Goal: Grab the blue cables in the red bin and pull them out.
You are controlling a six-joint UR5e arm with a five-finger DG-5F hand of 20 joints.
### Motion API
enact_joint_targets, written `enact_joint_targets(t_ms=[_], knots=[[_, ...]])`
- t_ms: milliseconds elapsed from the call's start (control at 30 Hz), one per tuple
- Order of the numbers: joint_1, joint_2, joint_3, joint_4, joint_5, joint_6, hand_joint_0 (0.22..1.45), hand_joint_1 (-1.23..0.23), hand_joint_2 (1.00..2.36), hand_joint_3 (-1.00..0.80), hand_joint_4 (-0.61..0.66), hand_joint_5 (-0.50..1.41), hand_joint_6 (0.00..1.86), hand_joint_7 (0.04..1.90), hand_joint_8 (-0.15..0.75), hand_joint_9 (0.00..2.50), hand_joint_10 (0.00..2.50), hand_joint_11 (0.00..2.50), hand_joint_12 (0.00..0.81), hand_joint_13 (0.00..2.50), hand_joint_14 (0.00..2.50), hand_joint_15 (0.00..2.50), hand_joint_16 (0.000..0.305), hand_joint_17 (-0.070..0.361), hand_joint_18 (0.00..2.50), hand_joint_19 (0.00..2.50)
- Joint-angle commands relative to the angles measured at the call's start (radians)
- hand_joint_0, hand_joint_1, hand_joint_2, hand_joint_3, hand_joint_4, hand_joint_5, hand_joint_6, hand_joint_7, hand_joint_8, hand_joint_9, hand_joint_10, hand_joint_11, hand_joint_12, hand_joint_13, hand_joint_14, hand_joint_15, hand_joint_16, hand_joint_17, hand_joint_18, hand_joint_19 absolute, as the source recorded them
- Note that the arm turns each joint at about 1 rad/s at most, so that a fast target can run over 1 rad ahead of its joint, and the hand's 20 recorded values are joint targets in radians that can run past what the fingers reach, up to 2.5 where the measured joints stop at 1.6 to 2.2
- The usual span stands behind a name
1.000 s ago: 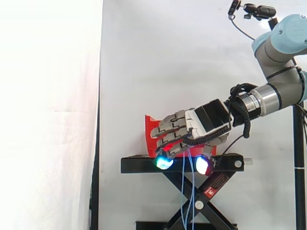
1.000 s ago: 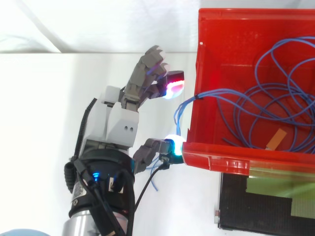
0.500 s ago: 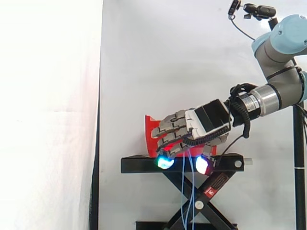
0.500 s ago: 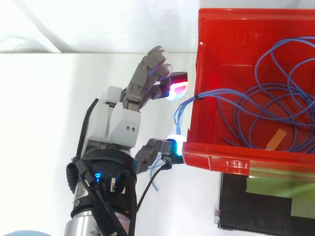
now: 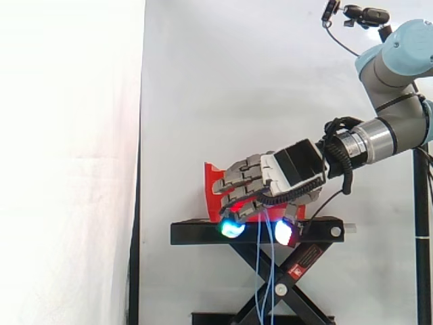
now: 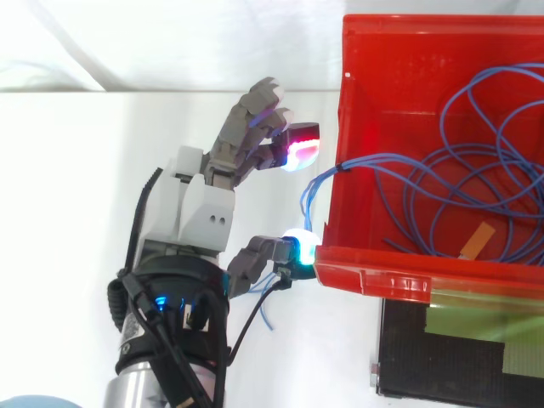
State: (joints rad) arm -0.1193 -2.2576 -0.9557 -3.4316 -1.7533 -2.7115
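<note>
Cables (image 6: 378, 156) mostly coiled in bin (image 6: 374, 276); one loop hangs over its wall. Hand (image 6: 204, 208) beside it, fingers (image 6: 246, 127) apart, nothing gripped.

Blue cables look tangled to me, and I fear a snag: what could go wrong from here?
The blue cables lie in crossing loops inside the red bin, so a pull may snag and drag the bin along its stand. The hand has its fingers spread beside the draped strands, so closing could miss them.
</note>
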Motion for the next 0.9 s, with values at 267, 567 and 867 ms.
enact_joint_targets(t_ms=[267,567,867], knots=[[0.001,0.000,0.000,0.006,0.002,-0.001,0.80,-0.85,1.00,-1.00,0.19,0.57,0.01,0.59,0.263,0.54,0.01,0.47,0.315,0.33,0.01,0.34,0.042,0.093,0.28,0.50],[0.000,0.001,0.000,0.006,-0.002,-0.001,0.80,-0.84,1.00,-1.00,0.19,0.57,0.01,0.59,0.262,0.54,0.02,0.47,0.314,0.33,0.01,0.35,0.041,0.093,0.28,0.50],[-0.005,0.000,0.000,0.003,-0.005,-0.038,0.80,-0.83,1.00,-1.00,0.19,0.58,0.01,0.59,0.267,0.56,0.01,0.49,0.313,0.35,0.01,0.36,0.042,0.094,0.28,0.51]])
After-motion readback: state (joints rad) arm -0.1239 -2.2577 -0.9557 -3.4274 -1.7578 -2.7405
